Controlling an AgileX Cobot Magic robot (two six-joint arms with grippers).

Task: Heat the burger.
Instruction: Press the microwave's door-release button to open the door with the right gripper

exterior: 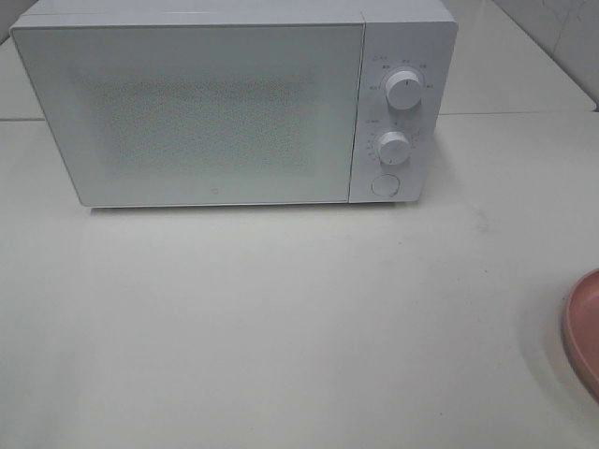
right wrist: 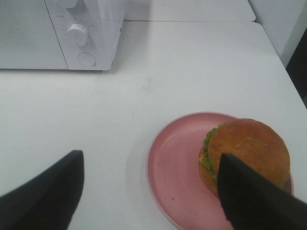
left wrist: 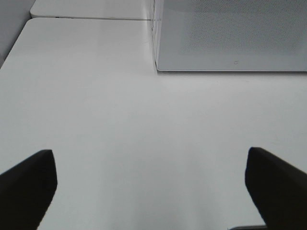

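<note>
The burger (right wrist: 247, 146), with a golden-brown bun and green lettuce at its edge, sits on a round pink plate (right wrist: 175, 167) in the right wrist view. My right gripper (right wrist: 148, 191) hangs open above the table beside the plate; one dark finger (right wrist: 254, 201) overlaps the burger's near side. In the exterior high view only the plate's rim (exterior: 582, 332) shows at the right edge, and the burger is out of view there. The white microwave (exterior: 225, 103) stands at the back with its door shut. My left gripper (left wrist: 151, 189) is open over bare table, with nothing between its fingers.
The microwave's two knobs (exterior: 403, 90) (exterior: 394, 148) and round door button (exterior: 385, 185) are on its right panel. The white table (exterior: 281, 318) stretches in front of the microwave. A table seam runs behind it.
</note>
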